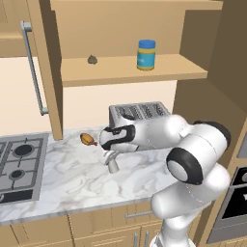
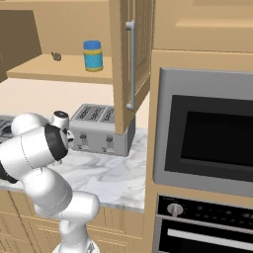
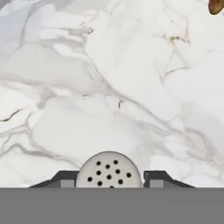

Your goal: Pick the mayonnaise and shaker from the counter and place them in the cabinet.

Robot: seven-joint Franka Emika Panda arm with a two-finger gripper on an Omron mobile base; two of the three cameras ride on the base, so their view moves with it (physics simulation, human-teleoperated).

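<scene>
The shaker (image 1: 114,166), a small grey cylinder, is held tilted in my gripper over the marble counter (image 1: 67,178) in front of the toaster. My gripper (image 1: 110,157) points straight down over it. In the hand view its perforated rounded cap (image 3: 108,169) sits between my two fingertips (image 3: 61,180), which press against both of its sides, so my gripper (image 3: 109,180) is shut on the shaker. The mayonnaise (image 1: 146,54), a jar with a blue lid and a blue-and-yellow label, stands on the shelf of the open cabinet (image 1: 130,70), and it appears again (image 2: 93,56) in the right base view.
A small dark lump (image 1: 92,60) lies on the shelf left of the jar. A silver toaster (image 1: 140,112) stands behind my hand. An orange-brown food item (image 1: 87,139) lies on the counter to its left. The hob (image 1: 19,164) is far left, the open cabinet door (image 1: 46,67) above it.
</scene>
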